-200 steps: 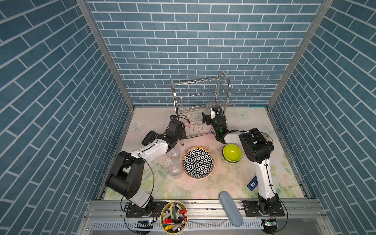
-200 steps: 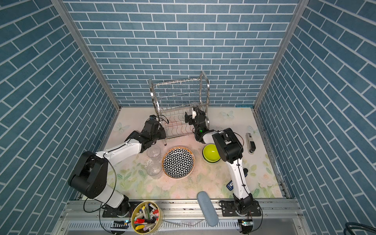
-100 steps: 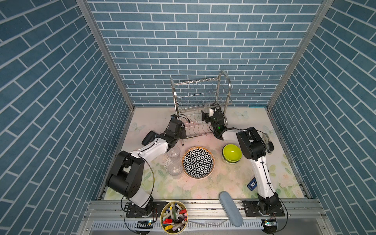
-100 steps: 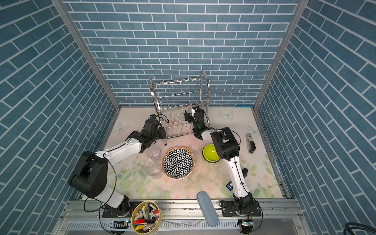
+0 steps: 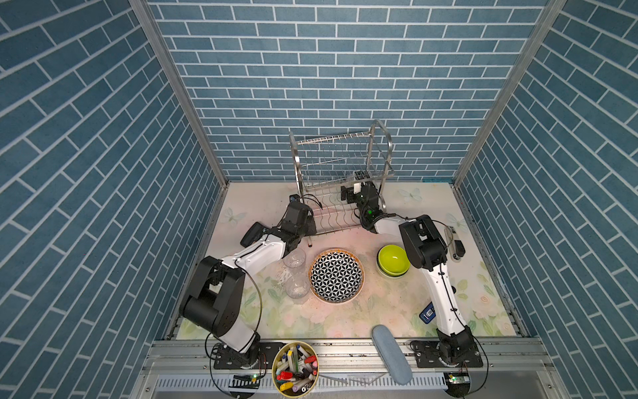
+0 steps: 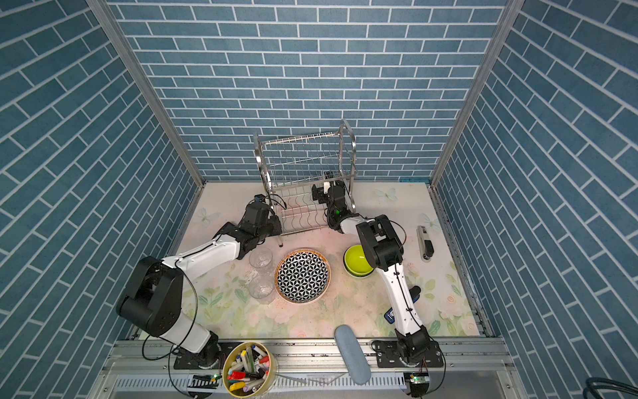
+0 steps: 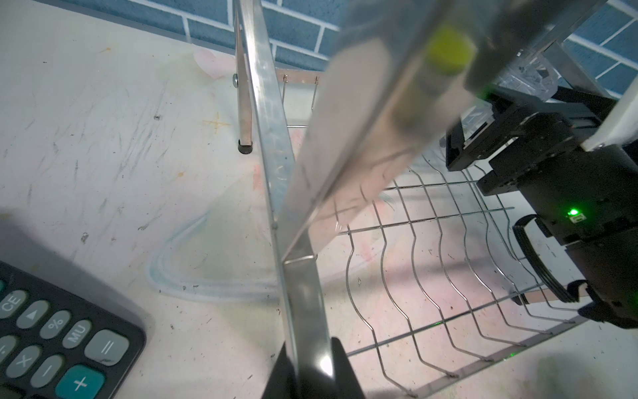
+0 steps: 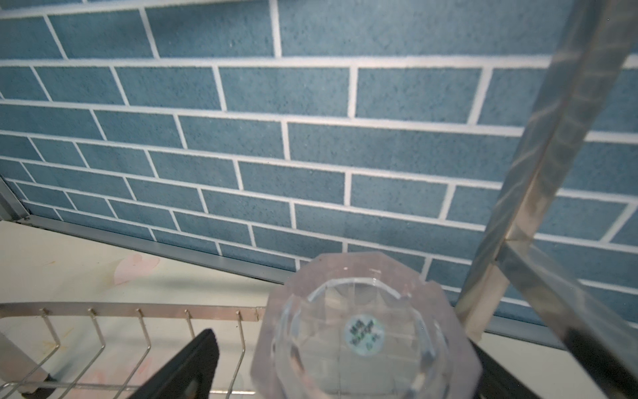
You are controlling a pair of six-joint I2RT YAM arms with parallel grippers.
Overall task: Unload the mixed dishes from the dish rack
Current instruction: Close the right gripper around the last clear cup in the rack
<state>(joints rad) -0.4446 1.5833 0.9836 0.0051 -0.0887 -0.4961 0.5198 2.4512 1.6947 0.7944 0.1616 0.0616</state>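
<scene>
We find the dish rack [image 5: 340,162] standing at the back of the table [image 5: 379,311]. The one dish we can make out in it is a clear tumbler [image 8: 362,331] at the right end of the lower tier, close to the arched side frame. Its base, with a round sticker, is turned toward the right wrist camera. The right gripper [image 8: 345,349] reaches into that tier with its jaws spread wide, one on either side of the glass. A gap shows between the glass and one finger [image 8: 186,362], so we do not read this as a grip. The left gripper [image 7: 307,366] is clamped on the flat steel bar of the rack's left side frame, low down near the front leg. In front of the rack, in both top views, a far tumbler [image 5: 295,257] and a near tumbler [image 5: 297,286] stand upright just beside each other. Next to them the star-patterned plate [image 5: 336,274] lies face up. To its right a lime bowl [image 5: 393,257] sits nested in a pale-green bowl [image 5: 390,274], partly hidden by the right arm. On the front rail a round tub [image 5: 295,371] is packed with markers. In the left wrist view a calculator [image 7: 51,338] lies on the table near the clamped bar.
</scene>
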